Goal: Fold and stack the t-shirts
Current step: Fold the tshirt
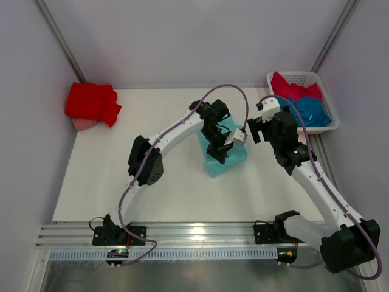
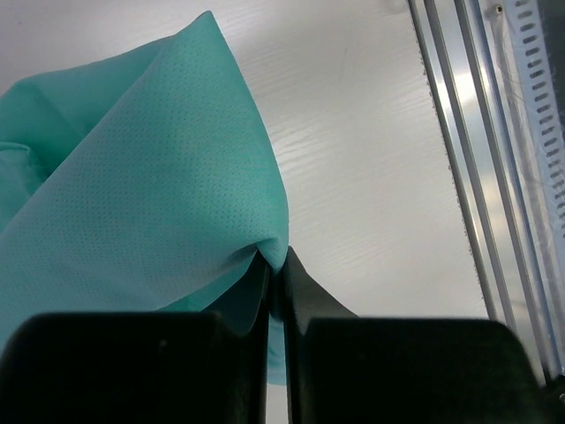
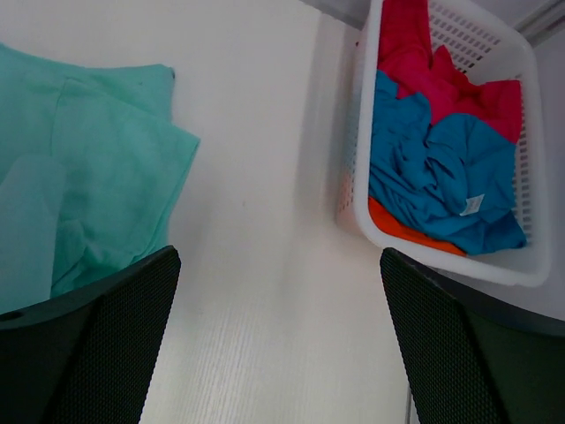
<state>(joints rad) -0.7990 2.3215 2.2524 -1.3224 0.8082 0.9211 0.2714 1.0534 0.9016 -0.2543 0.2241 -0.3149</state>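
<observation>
Mid-fold: my left gripper [image 2: 275, 265] is pinched tight on the mint-teal t-shirt [image 2: 150, 203] edge, my right gripper [image 3: 278, 261] gapes empty; next, I'd carry that edge across.

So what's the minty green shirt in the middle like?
The mint-teal t-shirt is soft, thin cloth with tiny dimples, plain, no print. It sits as a partly folded bundle in the middle of the white table, layered edges showing. The left jaws are shut on one fold, pinching it into a ridge. The right jaws are open and hold none of it.
</observation>
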